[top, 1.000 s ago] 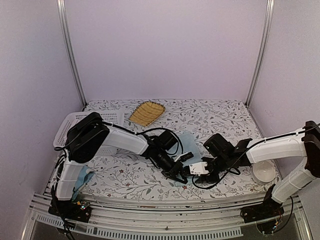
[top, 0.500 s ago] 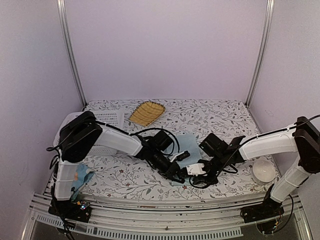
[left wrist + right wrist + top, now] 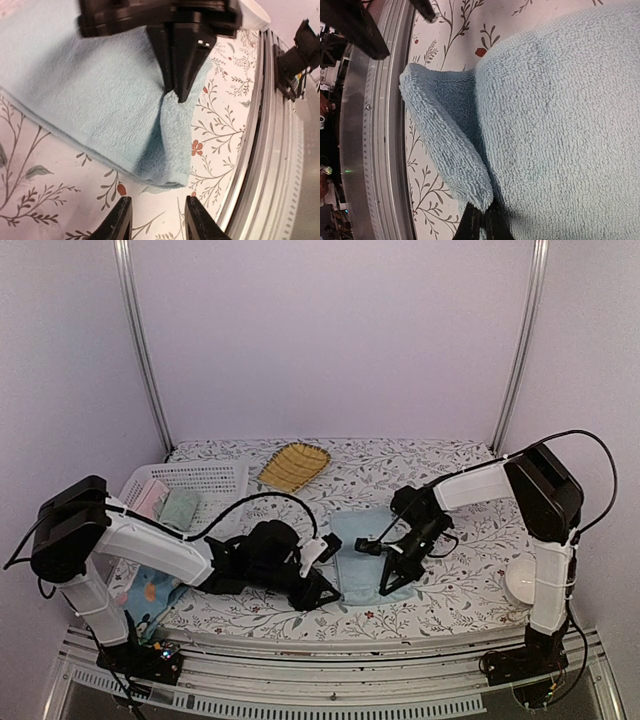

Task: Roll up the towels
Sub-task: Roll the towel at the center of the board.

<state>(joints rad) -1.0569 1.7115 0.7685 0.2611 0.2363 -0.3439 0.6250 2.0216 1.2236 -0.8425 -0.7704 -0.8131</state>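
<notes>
The plain light-blue terry towel lies flat near the table's front edge, folded over lengthwise. My right gripper is shut on its near edge, and that pinched fold rises between the black fingertips. My left gripper stands open just left of the towel's near left corner, its fingers apart over bare tablecloth and short of the towel's edge. The left wrist view also shows the right gripper nipping the cloth. The printed towel lies crumpled at the front left by my left arm's base.
A white basket at the back left holds a pink item and a greenish cloth. A yellow ribbed tray sits at the back centre. A white bowl stands front right. The metal rail runs close to the towel corner.
My left gripper opened, let go of the towel and drew back to the left. My right gripper shut on the towel's near edge. The blue towel now lies more uncovered.
</notes>
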